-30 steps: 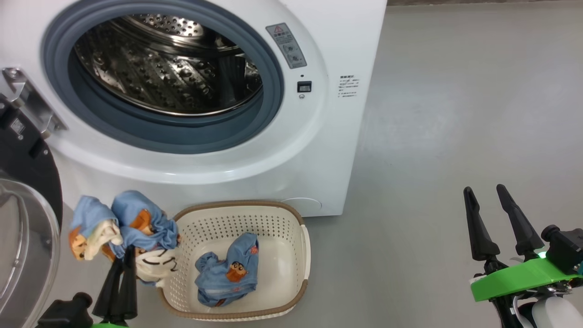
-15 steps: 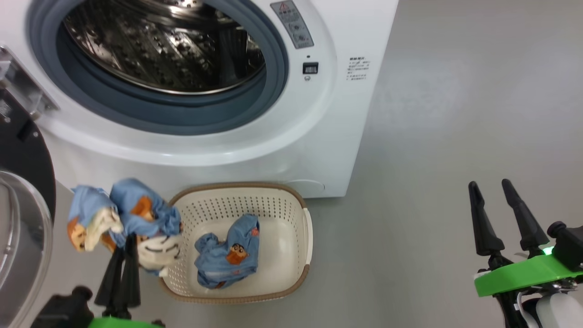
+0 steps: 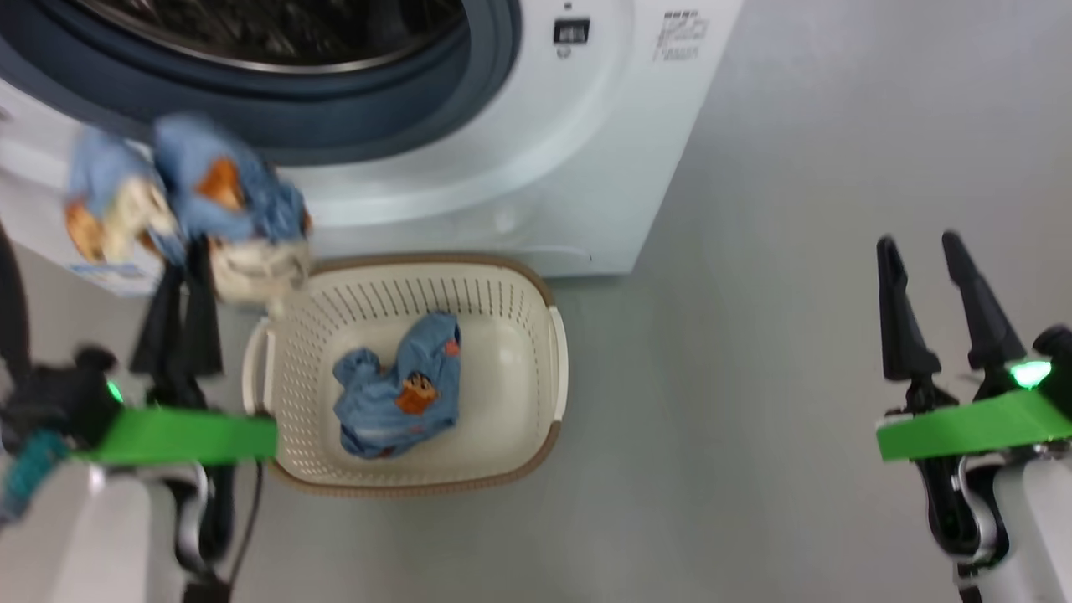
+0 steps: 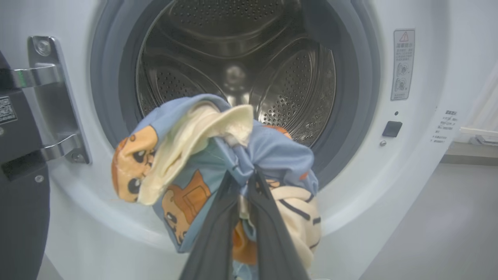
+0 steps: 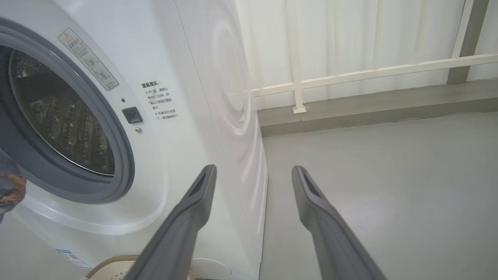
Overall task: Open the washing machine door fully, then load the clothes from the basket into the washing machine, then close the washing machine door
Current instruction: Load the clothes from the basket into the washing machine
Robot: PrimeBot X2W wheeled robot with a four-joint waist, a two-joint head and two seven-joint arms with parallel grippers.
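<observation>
1. My left gripper was pinched nearly shut on the clothes bundle. The cloth was bunched right at the fingertips and flopped off both sides.
2. The bit that mattered for the next move: in the left wrist view the drum mouth sat dead ahead of the jaws and a touch higher. The bundle hung in front of the lower lip of the grey gasket, not past it yet. I reckoned it needed a push forward and slightly up, along the fingers.
3. The washing machine door was swung out to the left on its steel hinge, clear of that path.
4. The right gripper had its fingers spread wide with nothing in them, well off over the bare floor. So the left arm was plainly the nearer one.
5. One leftover garment lay crumpled in the basket, which sat just in front of the washing machine.
6. Materials: the bundle was soft blue cloth with orange prints and cream trim, lumpy, with no real long axis. The drum was shiny perforated steel and the gasket looked rubbery. The basket was slotted cream plastic with a brown woven-look rim.
</observation>
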